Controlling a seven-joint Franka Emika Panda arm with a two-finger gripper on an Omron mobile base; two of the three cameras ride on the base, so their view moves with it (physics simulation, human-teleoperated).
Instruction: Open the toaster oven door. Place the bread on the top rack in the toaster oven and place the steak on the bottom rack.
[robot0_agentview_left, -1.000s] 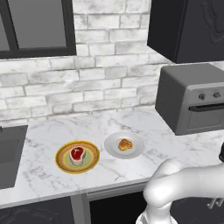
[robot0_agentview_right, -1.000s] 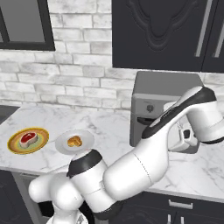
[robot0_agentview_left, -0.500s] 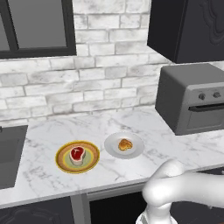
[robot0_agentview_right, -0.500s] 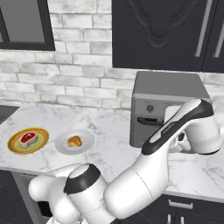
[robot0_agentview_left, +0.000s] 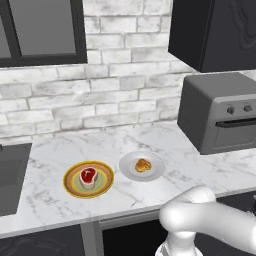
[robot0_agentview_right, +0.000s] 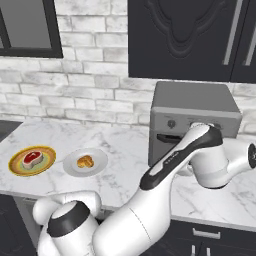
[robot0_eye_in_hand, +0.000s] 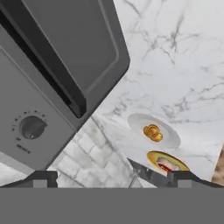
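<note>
The dark-grey toaster oven (robot0_agentview_left: 220, 112) (robot0_agentview_right: 192, 112) stands at the counter's right end. Its door (robot0_agentview_left: 234, 136) (robot0_eye_in_hand: 83, 43) is shut, and the dark bar handle (robot0_eye_in_hand: 48, 65) runs across it. Both racks are hidden behind the door. The golden-brown bread (robot0_agentview_left: 143, 165) (robot0_agentview_right: 85, 161) (robot0_eye_in_hand: 152, 132) lies on a white plate. To its left, the red steak (robot0_agentview_left: 88, 176) (robot0_agentview_right: 32, 158) (robot0_eye_in_hand: 165, 167) sits on a yellow plate. My gripper (robot0_eye_in_hand: 112, 178) is open and empty, its fingertips (robot0_eye_in_hand: 41, 178) wide apart, close in front of the door and rolled sideways.
A control knob (robot0_eye_in_hand: 31, 127) sits on the oven's light strip. The white plate (robot0_agentview_left: 131, 167) and the yellow plate (robot0_agentview_left: 105, 182) lie mid-counter. A sink (robot0_agentview_left: 10, 175) is at the left. My forearm (robot0_agentview_right: 175, 157) crosses the oven's front. Black cabinets (robot0_agentview_right: 190, 35) hang above.
My arm has swung lower and further left across the oven's front. The gripper stays open. The bread, the steak and the door have not moved.
</note>
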